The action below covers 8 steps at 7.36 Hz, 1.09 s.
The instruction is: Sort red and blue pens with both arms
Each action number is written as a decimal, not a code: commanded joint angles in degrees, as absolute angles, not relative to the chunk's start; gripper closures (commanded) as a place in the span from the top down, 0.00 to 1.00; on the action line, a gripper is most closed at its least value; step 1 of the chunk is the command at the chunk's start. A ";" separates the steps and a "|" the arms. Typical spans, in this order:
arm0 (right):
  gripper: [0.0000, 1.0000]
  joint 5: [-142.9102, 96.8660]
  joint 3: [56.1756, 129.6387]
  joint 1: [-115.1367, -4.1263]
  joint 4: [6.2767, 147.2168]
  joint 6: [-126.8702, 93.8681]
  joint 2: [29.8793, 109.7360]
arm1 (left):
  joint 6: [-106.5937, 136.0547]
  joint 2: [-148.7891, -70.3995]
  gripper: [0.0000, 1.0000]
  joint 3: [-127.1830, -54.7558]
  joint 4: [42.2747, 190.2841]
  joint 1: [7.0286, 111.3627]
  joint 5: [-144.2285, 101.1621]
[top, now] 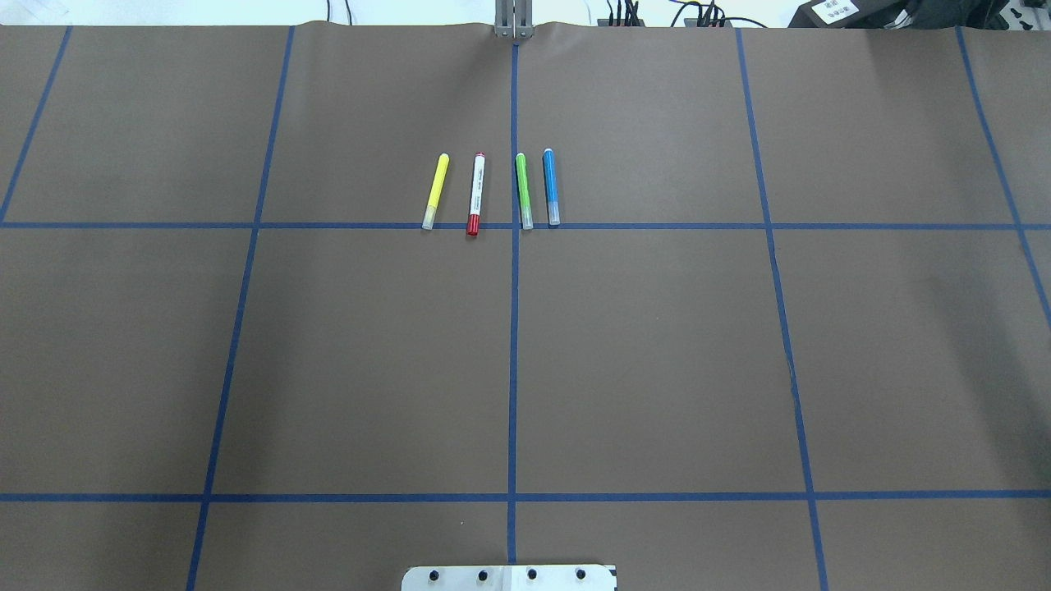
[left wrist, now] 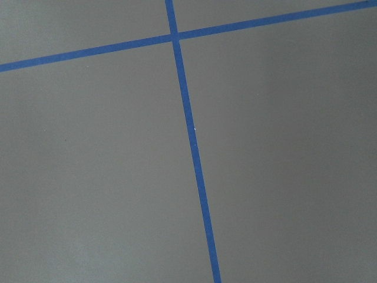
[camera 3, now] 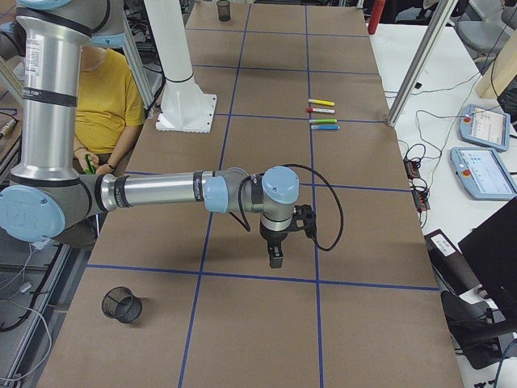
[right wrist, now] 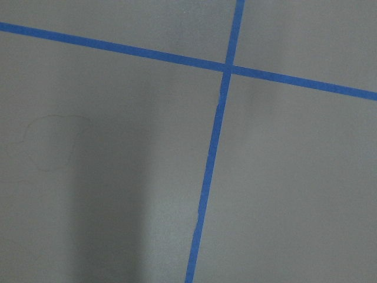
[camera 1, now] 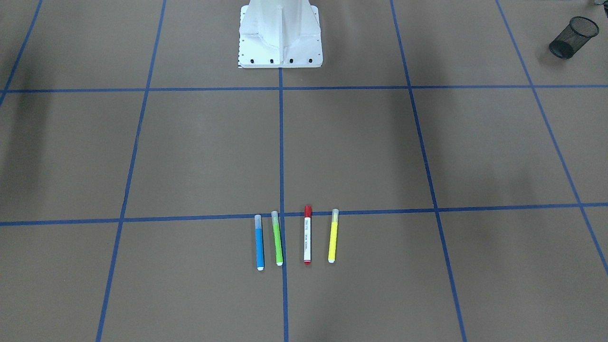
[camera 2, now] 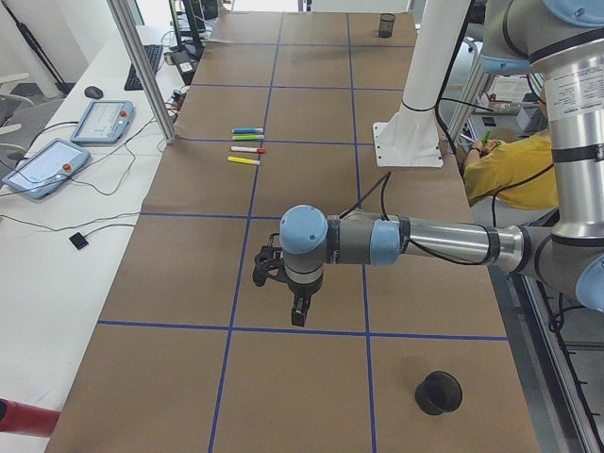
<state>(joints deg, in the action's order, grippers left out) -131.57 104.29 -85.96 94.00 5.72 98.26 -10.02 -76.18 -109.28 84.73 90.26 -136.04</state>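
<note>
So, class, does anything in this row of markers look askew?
Only slightly: the yellow marker lies slanted, its cap end splayed away from the red pen. The green marker and blue pen lie nearly parallel. Nothing spilled.

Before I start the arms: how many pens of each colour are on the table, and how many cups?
Blue pen: 1
Green pen: 1
Red pen: 1
Yellow pen: 1
Black cups: 2, the left cup and the right cup
Total: 6
</note>
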 commanded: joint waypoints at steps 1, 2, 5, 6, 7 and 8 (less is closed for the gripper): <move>1.00 -131.57 104.85 -85.96 93.96 5.89 98.26 | -9.76 -76.38 1.00 -109.42 84.99 90.26 -136.14; 1.00 -131.57 105.81 -85.96 94.04 5.89 97.74 | -10.28 -76.38 1.00 -109.68 85.69 90.26 -136.23; 1.00 -132.45 105.12 -85.61 93.26 5.45 96.16 | -10.11 -76.64 1.00 -109.78 89.56 90.26 -136.32; 1.00 -132.54 101.81 -85.26 89.95 5.28 93.28 | -9.93 -78.99 1.00 -108.82 90.17 90.09 -136.32; 1.00 -133.15 100.47 -85.17 88.52 5.19 92.90 | -9.58 -82.23 1.00 -106.81 89.39 90.09 -136.67; 1.00 -133.07 100.37 -85.25 88.07 5.79 92.29 | -9.06 -83.05 1.00 -105.40 89.91 90.09 -137.54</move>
